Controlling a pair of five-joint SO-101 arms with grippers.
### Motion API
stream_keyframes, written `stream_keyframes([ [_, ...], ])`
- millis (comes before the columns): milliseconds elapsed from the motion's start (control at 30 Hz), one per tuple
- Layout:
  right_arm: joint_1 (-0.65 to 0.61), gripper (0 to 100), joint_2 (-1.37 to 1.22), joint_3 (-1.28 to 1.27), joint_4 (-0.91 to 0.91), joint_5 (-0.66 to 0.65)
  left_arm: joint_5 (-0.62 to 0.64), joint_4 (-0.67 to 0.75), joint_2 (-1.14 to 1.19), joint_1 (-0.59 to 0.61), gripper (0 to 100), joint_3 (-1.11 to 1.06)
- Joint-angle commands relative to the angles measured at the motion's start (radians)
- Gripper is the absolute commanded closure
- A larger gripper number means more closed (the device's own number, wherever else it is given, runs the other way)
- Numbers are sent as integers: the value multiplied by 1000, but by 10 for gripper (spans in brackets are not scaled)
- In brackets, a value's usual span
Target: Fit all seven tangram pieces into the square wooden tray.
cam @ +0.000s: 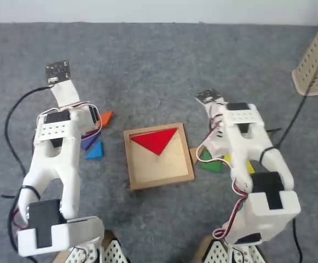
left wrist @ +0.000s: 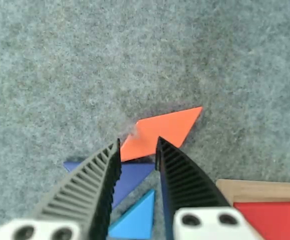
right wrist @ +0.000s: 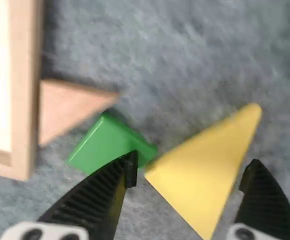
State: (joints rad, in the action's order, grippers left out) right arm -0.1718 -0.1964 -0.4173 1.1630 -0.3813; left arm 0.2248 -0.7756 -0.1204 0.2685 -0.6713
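Note:
The square wooden tray (cam: 189,164) lies mid-table with a red triangle (cam: 154,141) in its far half. My left gripper (left wrist: 138,144) is open by a narrow gap, its tips straddling one end of the orange parallelogram (left wrist: 164,130). Close behind the tips lie a dark blue piece (left wrist: 130,180) and a light blue triangle (left wrist: 135,220). My right gripper (right wrist: 191,167) is wide open with the yellow triangle (right wrist: 204,165) lying between its fingers. A green piece (right wrist: 107,142) and a tan wooden triangle (right wrist: 65,107) lie beside it, against the tray wall (right wrist: 22,90).
A perforated beige container (cam: 317,55) stands at the back right. Black cables trail left of the left arm (cam: 55,142) and right of the right arm (cam: 246,137). Grey carpet covers the table.

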Motion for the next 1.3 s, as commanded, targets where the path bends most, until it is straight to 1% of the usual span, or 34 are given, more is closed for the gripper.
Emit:
stream_keyframes([
  [0, -54, 655, -39, 12, 10, 49, 5, 23, -49, 0, 888, 27],
  [233, -74, 655, 15, 6, 10, 61, 3, 23, -49, 0, 888, 27],
  [333, -82, 655, 54, 5, 16, 94, 3, 23, -49, 0, 888, 27],
  [400, -54, 655, 104, 2, 22, 92, 3, 23, -49, 0, 888, 27],
  [467, 2, 655, 163, 2, 50, 86, 3, 23, -49, 0, 888, 27],
  [600, 81, 655, 249, 0, 120, 20, 3, 23, -49, 0, 888, 27],
  [667, 82, 653, 239, -11, 119, 21, 3, 23, -49, -2, 888, 27],
  [867, 87, 652, 87, -40, 13, 20, 3, 23, -49, -2, 888, 27],
  [1033, 90, 652, 8, -2, 2, 15, 3, 23, -49, -2, 888, 27],
  [1267, 88, 655, -21, 2, -13, 21, 3, 23, -49, -2, 888, 27],
])
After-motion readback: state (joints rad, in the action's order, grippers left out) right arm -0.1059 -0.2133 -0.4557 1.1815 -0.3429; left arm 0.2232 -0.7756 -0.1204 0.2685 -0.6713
